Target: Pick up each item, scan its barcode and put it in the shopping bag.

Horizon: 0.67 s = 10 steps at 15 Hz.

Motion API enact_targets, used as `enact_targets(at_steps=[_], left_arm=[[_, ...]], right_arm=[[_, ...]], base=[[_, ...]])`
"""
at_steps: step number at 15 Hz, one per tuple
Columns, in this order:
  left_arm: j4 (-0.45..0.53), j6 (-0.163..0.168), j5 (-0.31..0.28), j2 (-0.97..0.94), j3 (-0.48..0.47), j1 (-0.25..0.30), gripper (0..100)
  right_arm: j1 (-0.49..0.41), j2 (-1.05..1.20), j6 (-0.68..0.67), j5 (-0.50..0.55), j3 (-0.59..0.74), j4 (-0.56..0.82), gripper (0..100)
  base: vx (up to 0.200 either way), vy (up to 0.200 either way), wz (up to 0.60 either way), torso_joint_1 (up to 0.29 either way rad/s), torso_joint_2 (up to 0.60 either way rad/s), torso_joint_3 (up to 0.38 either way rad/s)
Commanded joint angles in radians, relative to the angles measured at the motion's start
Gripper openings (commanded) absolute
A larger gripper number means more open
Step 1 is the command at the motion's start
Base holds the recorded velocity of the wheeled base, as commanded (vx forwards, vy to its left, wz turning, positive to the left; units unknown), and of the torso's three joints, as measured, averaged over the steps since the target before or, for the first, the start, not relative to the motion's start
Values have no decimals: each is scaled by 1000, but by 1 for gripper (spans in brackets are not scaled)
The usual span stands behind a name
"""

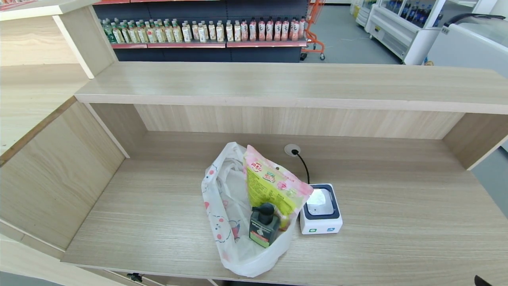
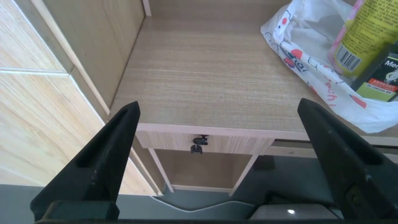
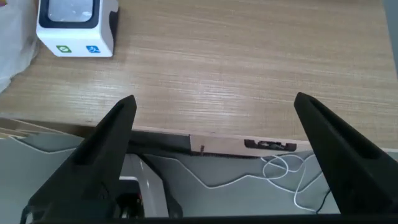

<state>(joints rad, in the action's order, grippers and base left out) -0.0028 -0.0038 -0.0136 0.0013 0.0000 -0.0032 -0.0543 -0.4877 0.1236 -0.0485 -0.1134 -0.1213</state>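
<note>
Scanner [image 1: 320, 208] beside shopping bag [image 1: 222, 226], left end effector [image 2: 219, 104] and right end effector [image 3: 216, 98] gaping, empty

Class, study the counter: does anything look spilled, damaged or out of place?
Nothing spilled or damaged. The shopping bag slumps open, the snack packet leaning out beside the pump bottle; the scanner stands square alongside.

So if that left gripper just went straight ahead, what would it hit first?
Probably the bare wooden counter near its front edge; the open left gripper frames that spot, and the shopping bag sits off to one side. Depth is unclear.
</note>
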Motion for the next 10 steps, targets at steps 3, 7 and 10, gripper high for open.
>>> enact_targets(at_steps=[3,7,10], left_arm=[[0,-1,0,0,0,0,100],[0,1,1,0,0,0,100],[0,-1,0,0,0,0,100]], right_arm=[[-70,273,7,-88,72,98,100],[-79,362,7,-116,97,137,100],[-75,389,4,-102,110,140,100]], base=[[0,0,0,0,0,0],[0,0,0,0,0,0],[0,0,0,0,0,0]])
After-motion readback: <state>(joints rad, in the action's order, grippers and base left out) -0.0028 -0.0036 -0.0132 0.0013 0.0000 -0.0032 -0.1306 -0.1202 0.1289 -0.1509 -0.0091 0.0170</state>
